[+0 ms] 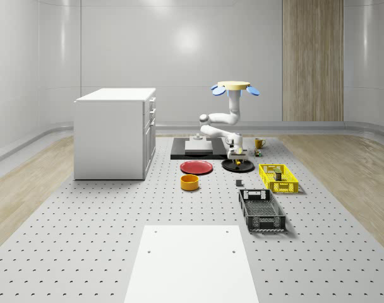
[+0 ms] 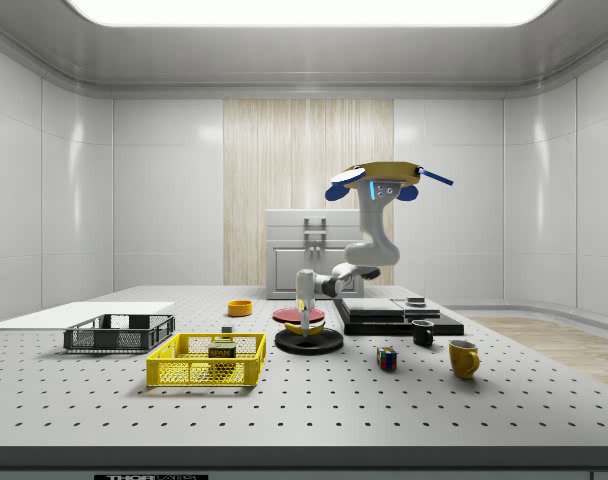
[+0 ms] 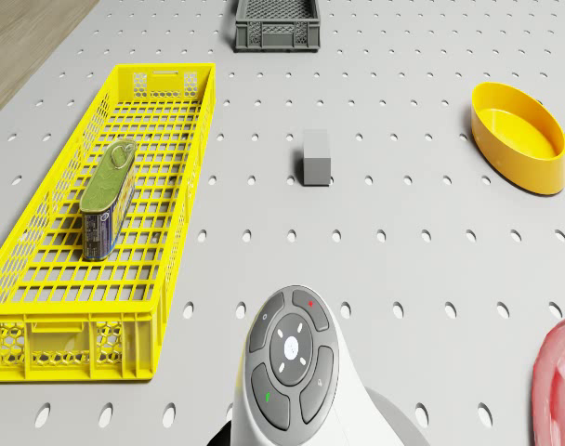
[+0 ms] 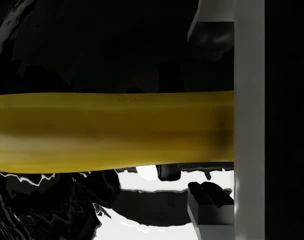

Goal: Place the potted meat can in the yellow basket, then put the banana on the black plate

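Jaws open around the banana [image 4: 112,132], and the wrist view makes it plain: the yellow fruit runs crosswise between the fingers, clear of both [image 4: 249,100], with glossy black surface behind it. In the side view the gripper [image 2: 304,318] points straight down over the black plate [image 2: 309,342], the banana sitting low between the fingertips, at or just above the plate; whether it touches cannot be told. The whole-scene view agrees, with the gripper [image 1: 236,154] over the plate [image 1: 237,166] and a bit of yellow at its tip.

Nearest the whole-scene camera lies a white sheet [image 1: 192,265], then the dark grey crate [image 1: 261,210]. Further on, the yellow basket [image 1: 278,177] stands on the perforated table [image 1: 84,240], and the potted meat can [image 3: 109,197] stands upright inside it, plain in the drone view. Just beside the basket sits a small grey block [image 3: 316,156], and beyond that an orange bowl [image 1: 190,182] and a red plate [image 1: 197,167].

Drone [image 1: 235,87] hovers well above the table, behind the black plate, over the black platform [image 1: 192,148], arm folded down and forward. On the whole-scene view's left stands a white cabinet [image 1: 115,132]. A yellow mug [image 2: 463,357], a dark cup [image 2: 422,333] and a coloured cube [image 2: 387,359] sit on the side view's right.
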